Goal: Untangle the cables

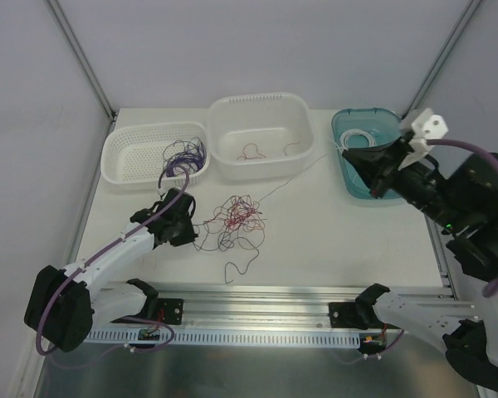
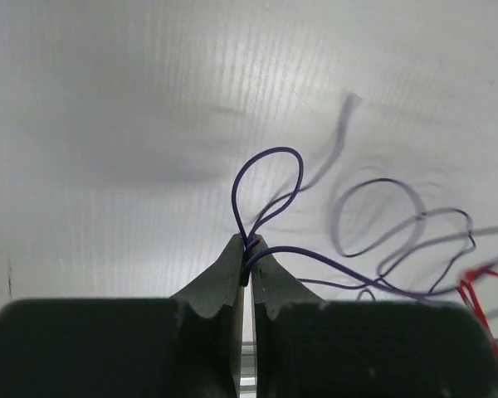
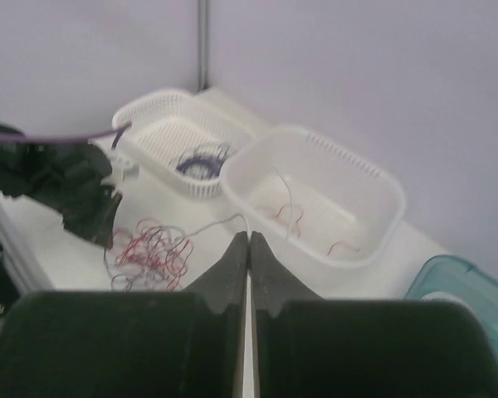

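Left fingers (image 2: 224, 282) pinch purple cable (image 2: 270, 151), right fingers (image 3: 228, 267) white cable (image 3: 218, 221); white table (image 1: 315, 240), grey walls (image 1: 232, 41).

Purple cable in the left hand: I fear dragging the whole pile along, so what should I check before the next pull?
1. Left hand clamped on the purple cable: ok.
2. That cable free of the tangle: not ok, it runs on toward red strands.
3. Right hand clear of the tangle: not ok, it hangs shut over the teal bin with a cable running from it into the pile.
4. Right hand gripping the white cable: cannot tell.
5. Left basket takes purple: ok, purple cables lie in it.
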